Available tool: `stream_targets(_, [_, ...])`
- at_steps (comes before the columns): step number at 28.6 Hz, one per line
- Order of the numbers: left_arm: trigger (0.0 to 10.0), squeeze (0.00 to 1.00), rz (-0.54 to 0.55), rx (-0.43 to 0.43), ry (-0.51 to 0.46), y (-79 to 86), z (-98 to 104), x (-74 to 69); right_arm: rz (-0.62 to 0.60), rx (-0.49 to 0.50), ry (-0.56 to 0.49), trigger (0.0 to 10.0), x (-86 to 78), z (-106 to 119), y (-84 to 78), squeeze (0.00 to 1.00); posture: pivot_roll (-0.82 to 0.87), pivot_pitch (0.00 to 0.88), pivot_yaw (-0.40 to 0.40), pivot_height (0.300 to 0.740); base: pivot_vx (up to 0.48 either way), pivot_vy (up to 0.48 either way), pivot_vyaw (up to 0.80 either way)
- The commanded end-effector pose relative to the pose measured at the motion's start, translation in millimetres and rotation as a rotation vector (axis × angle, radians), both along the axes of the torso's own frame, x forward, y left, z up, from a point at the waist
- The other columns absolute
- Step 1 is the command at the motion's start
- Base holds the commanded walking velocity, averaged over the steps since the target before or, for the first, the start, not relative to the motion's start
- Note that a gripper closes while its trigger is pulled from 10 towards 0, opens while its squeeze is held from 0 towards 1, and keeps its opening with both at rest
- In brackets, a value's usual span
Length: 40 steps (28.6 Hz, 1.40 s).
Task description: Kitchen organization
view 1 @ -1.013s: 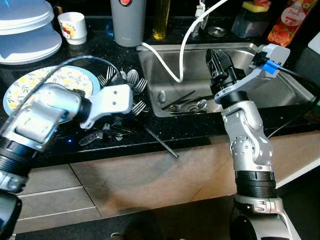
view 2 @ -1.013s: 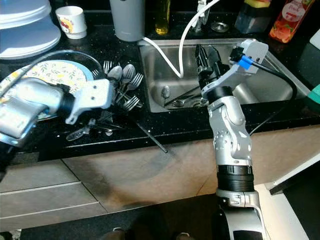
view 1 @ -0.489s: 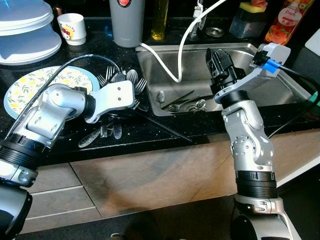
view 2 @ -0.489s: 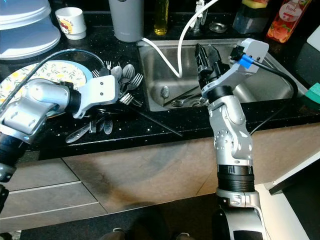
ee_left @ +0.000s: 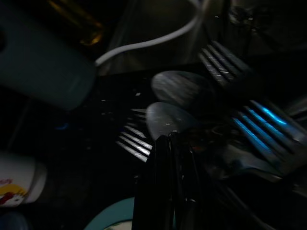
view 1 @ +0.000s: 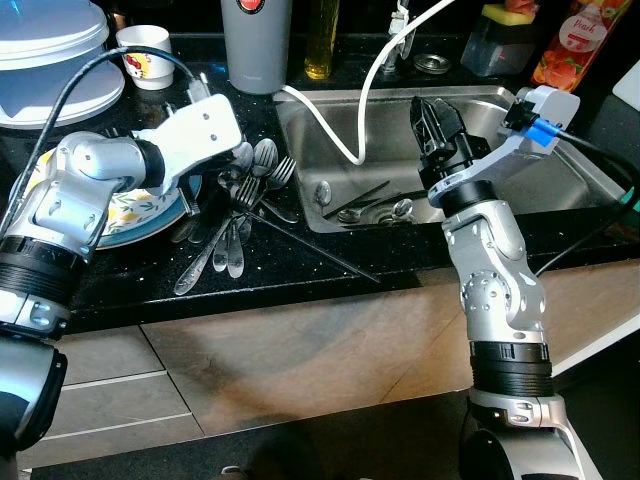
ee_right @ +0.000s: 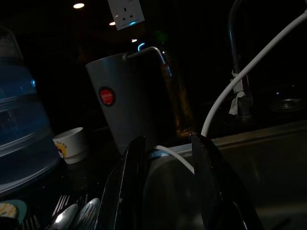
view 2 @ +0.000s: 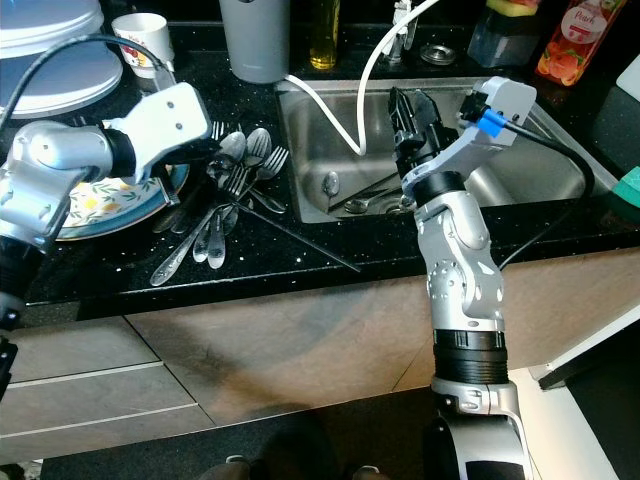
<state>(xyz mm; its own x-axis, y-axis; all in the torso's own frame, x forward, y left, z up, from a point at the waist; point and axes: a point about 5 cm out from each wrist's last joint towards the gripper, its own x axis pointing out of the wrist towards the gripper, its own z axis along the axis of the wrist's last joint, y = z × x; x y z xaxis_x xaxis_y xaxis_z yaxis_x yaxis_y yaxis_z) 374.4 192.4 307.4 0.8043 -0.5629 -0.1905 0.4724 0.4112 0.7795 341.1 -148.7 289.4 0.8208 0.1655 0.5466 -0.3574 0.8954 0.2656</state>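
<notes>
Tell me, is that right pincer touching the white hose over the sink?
Apart. In the right wrist view the open right pincer frames the white hose, which runs well beyond its fingers.

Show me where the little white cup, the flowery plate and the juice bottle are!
little white cup (view 1: 147, 50), left eye view, on its printed side.
flowery plate (view 2: 95, 203), right eye view, on its patterned face.
juice bottle (view 1: 572, 45), left eye view, on its orange label.
</notes>
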Motion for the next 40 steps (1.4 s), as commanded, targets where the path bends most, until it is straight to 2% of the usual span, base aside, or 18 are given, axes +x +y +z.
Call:
stream_targets(1, [0.0,0.00,-0.003,-0.054,-0.007,-1.7,6,1.2,0.007,0.012,-0.004,10.0,0.3,3,0.0,0.00,0.17,0.114,-0.046,0.740,0.000,0.000,0.00])
stream_targets(2, [4.8,0.00,-0.057,-0.083,0.003,-3.6,9,-3.6,0.008,0.011,-0.005,10.0,0.1,3,0.0,0.00,0.17,0.113,-0.046,0.740,0.000,0.000,0.00])
stream_targets(3, [4.8,0.00,-0.057,-0.083,0.003,-3.6,9,-3.6,0.008,0.011,-0.005,10.0,0.1,3,0.0,0.00,0.17,0.113,-0.046,0.740,0.000,0.000,0.00])
stream_targets(4, [10.0,0.00,-0.115,-0.093,0.012,-5.8,12,-8.6,0.008,0.011,-0.005,10.0,-0.1,3,0.1,0.00,0.17,0.112,-0.045,0.740,0.000,0.000,0.00])
stream_targets(5, [10.0,0.00,-0.115,-0.093,0.012,-5.8,12,-8.6,0.008,0.011,-0.005,10.0,-0.1,3,0.1,0.00,0.17,0.112,-0.045,0.740,0.000,0.000,0.00])
stream_targets(7, [10.0,0.00,-0.246,-0.076,0.052,-13.0,16,-21.9,0.008,0.010,-0.006,10.0,-0.1,3,0.0,0.00,0.17,0.112,-0.042,0.740,0.000,0.000,0.00])
stream_targets(8, [10.0,0.88,-0.291,-0.048,0.073,-16.0,15,-26.8,0.008,0.011,-0.007,10.0,0.1,3,0.1,0.00,0.17,0.111,-0.040,0.740,0.000,0.000,0.00])
stream_targets(9, [10.0,1.00,-0.329,0.007,0.088,-20.7,11,-30.4,0.008,0.012,-0.008,10.0,0.1,4,0.2,0.00,0.17,0.111,-0.038,0.740,0.000,0.000,0.00])
stream_targets(10, [10.0,1.00,-0.329,0.007,0.088,-20.7,11,-30.4,0.008,0.012,-0.008,10.0,0.1,4,0.2,0.00,0.17,0.111,-0.038,0.740,0.000,0.000,0.00])
stream_targets(12, [10.0,1.00,-0.364,0.099,0.099,-28.5,1,-31.4,0.010,0.015,-0.009,10.0,-0.1,4,1.0,0.00,0.17,0.112,-0.033,0.740,0.000,0.000,0.00])
stream_targets(15, [10.0,1.00,-0.357,0.114,0.107,-31.9,-2,-27.6,0.010,0.017,-0.009,10.0,-0.3,3,1.4,0.00,0.17,0.112,-0.032,0.740,0.000,0.000,0.00])
stream_targets(16, [10.0,0.00,-0.359,0.129,0.120,-34.4,-6,-24.7,0.010,0.019,-0.007,10.0,-0.5,3,1.5,0.00,0.17,0.111,-0.032,0.740,0.000,0.000,0.00])
stream_targets(23, [10.0,0.00,-0.394,0.129,0.237,-45.0,-24,-17.6,0.005,0.017,-0.006,10.0,-2.7,2,-0.4,0.00,0.15,0.109,-0.027,0.740,0.000,0.000,0.00])
stream_targets(27, [10.0,0.00,-0.461,0.159,0.305,-48.5,-29,-22.5,-0.002,0.016,-0.004,10.0,-4.4,1,-2.1,0.00,0.14,0.112,-0.022,0.740,0.000,0.000,0.00])
stream_targets(30, [10.0,0.00,-0.477,0.165,0.314,-51.1,-30,-22.4,-0.007,0.014,0.000,10.0,-5.4,0,-2.9,0.00,0.14,0.112,-0.019,0.740,0.000,0.000,0.00])
stream_targets(36, [10.0,0.00,-0.394,0.241,0.313,-51.3,-43,-10.4,-0.011,0.016,0.000,10.0,-5.8,0,-4.1,0.00,0.13,0.112,-0.016,0.740,0.000,0.000,0.00])
stream_targets(37, [10.0,0.00,-0.315,0.272,0.296,-49.6,-49,-2.7,-0.012,0.016,0.000,10.0,-5.8,0,-4.5,0.00,0.14,0.112,-0.017,0.740,0.000,0.000,0.00])
stream_targets(40, [9.6,0.00,-0.239,0.298,0.283,-46.8,-54,3.8,-0.013,0.017,0.000,10.0,-5.8,0,-4.6,0.00,0.13,0.112,-0.017,0.740,0.000,0.000,0.00])
